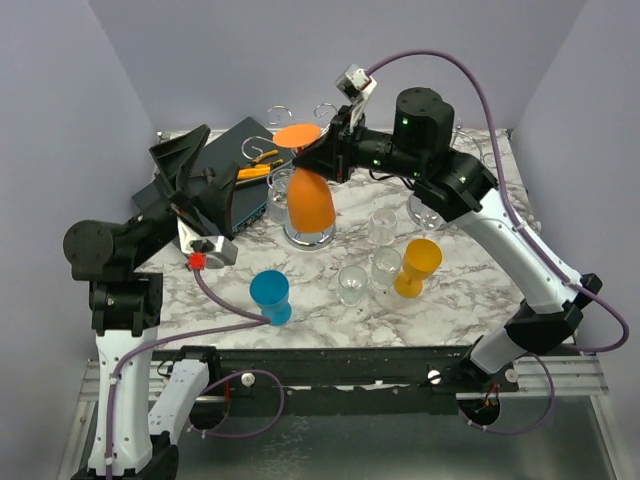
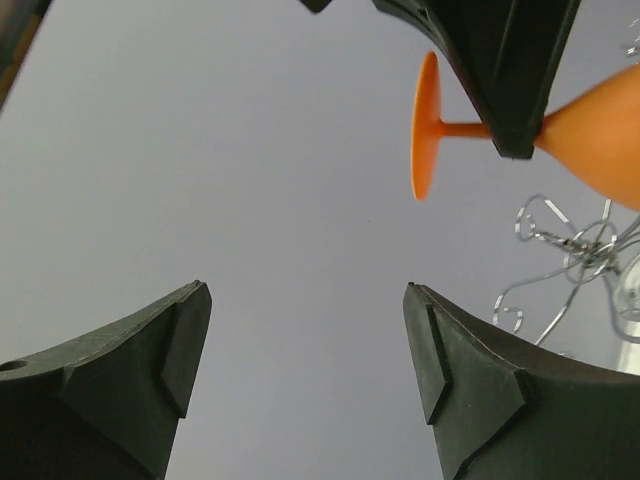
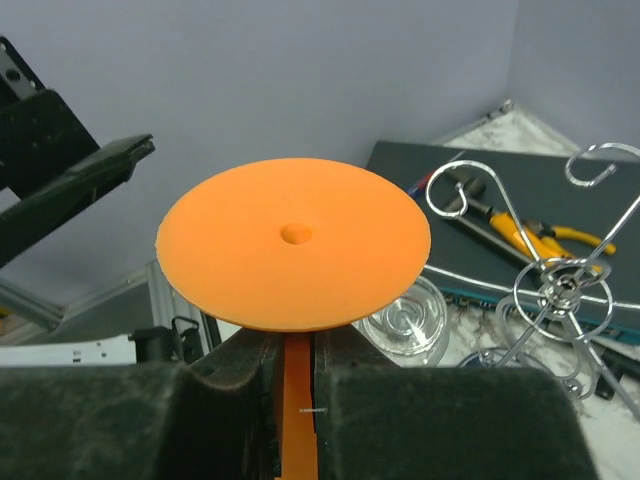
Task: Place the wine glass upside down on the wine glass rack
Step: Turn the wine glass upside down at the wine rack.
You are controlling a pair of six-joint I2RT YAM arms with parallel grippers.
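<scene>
My right gripper [image 1: 312, 160] is shut on the stem of the orange wine glass [image 1: 308, 195] and holds it upside down, foot up. The bowl hangs high above the wire rack's round chrome base [image 1: 308, 237]. In the right wrist view the orange foot [image 3: 295, 240] sits above my closed gripper [image 3: 297, 365], and the rack's wire hooks [image 3: 560, 290] are to the right. My left gripper [image 1: 180, 165] is open and empty at the back left, raised off the table. Its wrist view shows the left gripper [image 2: 305, 340], the orange glass [image 2: 425, 125] and the rack [image 2: 570, 250].
A clear glass [image 3: 405, 320] stands upside down beside the rack. A blue cup [image 1: 270, 297], a yellow goblet [image 1: 418, 265] and several clear glasses [image 1: 383, 225] stand on the marble table. A dark case [image 1: 240, 160] with yellow pliers [image 1: 255, 170] lies at the back left.
</scene>
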